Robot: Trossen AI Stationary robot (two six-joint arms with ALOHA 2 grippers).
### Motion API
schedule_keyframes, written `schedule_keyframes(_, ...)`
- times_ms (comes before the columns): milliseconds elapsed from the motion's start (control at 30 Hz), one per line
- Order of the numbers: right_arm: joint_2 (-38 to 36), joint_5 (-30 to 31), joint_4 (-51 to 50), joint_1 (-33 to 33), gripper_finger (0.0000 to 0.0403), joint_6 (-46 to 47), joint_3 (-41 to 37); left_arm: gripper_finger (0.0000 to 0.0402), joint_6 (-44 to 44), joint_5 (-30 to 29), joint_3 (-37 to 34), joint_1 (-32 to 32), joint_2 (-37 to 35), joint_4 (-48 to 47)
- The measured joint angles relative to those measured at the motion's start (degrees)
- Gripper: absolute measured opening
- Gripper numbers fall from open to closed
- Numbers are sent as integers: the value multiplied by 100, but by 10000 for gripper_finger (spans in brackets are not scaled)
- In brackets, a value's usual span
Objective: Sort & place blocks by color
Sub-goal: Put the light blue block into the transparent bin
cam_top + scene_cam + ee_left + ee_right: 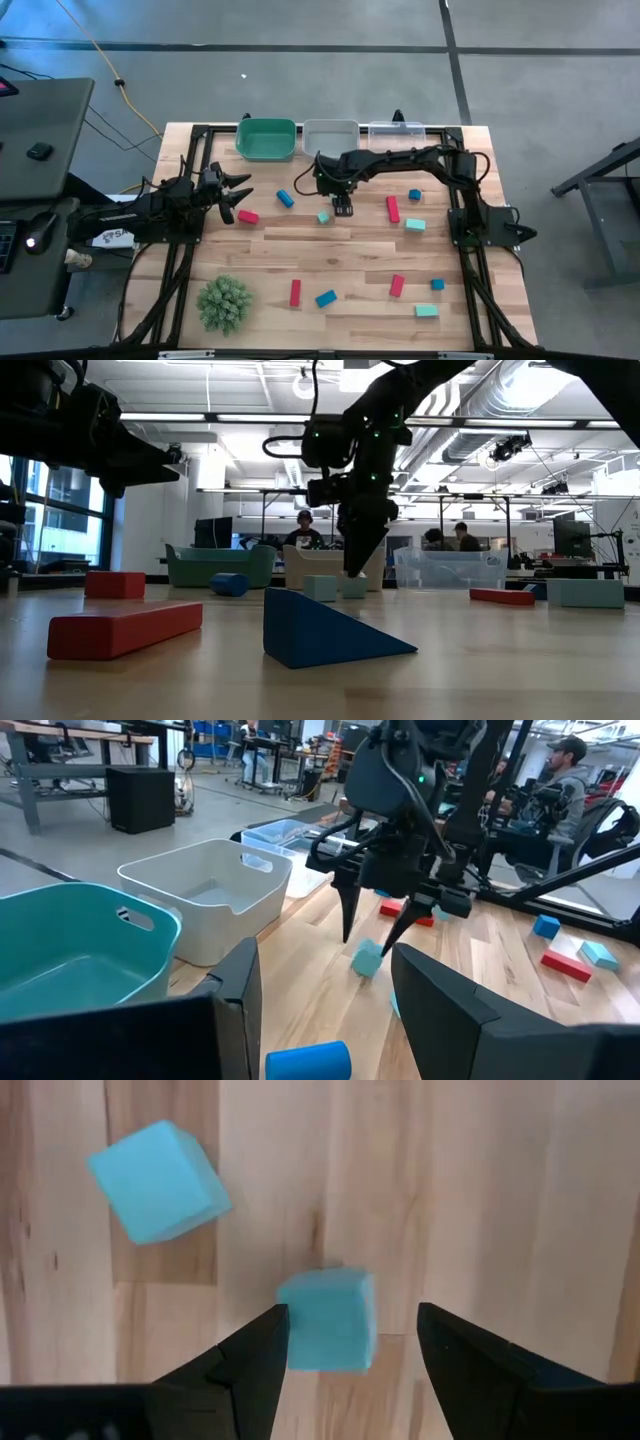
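A: Where do the two pincers stand, and in what state?

B: The right pincer (343, 208) hangs point-down over the middle of the counter (340, 300), jaws wide and empty, straddling a teal cube (326, 1320) that rests on the wood; a second teal cube (158, 1166) lies just beside it. The left pincer (240, 197) waits near the counter's left edge, jaws also apart and holding nothing, next to a red block (248, 216).

A: How far along is the sorting?

B: By appearance, barely begun. The green bin (266, 139), the grey bin (330, 135) and the clear bin (396, 133) line the far edge, and no block can be seen inside any of them. The blocks lie scattered: a blue block (285, 198) near the left pincer, a red bar (392, 208) and a teal bar (415, 224) toward the right edge, others along the near edge.

A: What room is there to move?

B: The wood between the cube and the bins looks open. The spiky green ball (223, 302) sits in the near left corner, well apart from the work.
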Motion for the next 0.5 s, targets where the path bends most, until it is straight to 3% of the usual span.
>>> schedule_keyframes(500, 169, 53, 77, -11, 199, 28, -2, 147, 1, -2, -1, 0, 1, -2)
